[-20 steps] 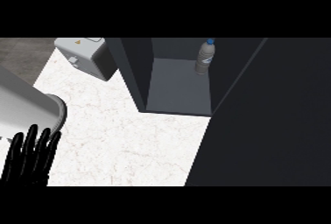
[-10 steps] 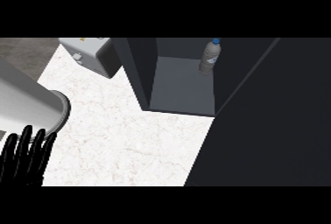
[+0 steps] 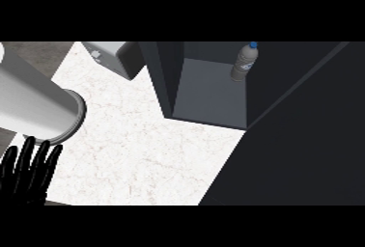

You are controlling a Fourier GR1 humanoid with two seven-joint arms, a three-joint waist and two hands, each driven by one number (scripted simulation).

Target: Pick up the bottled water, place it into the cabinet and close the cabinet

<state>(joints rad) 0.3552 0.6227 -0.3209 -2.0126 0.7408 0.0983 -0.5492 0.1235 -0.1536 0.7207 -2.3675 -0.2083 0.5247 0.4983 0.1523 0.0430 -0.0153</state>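
The bottled water [image 3: 245, 60], clear with a blue cap, stands upright inside the dark cabinet [image 3: 210, 99], at the back right of its grey floor. The cabinet's dark door [image 3: 299, 140] hangs open and fills the right of the head view. My left hand [image 3: 27, 171] shows at the lower left, fingers straight and pointing up, holding nothing, far from the bottle. A grey-white round container crosses the left edge above it. The right hand does not show.
A white appliance [image 3: 110, 58] stands at the back of the white marble counter [image 3: 143, 154], just left of the cabinet's side wall. The counter's front edge runs along the bottom left.
The grey-white container shows further into the view from the left. The left hand has stayed low at the left edge. The bottle has kept its place in the cabinet.
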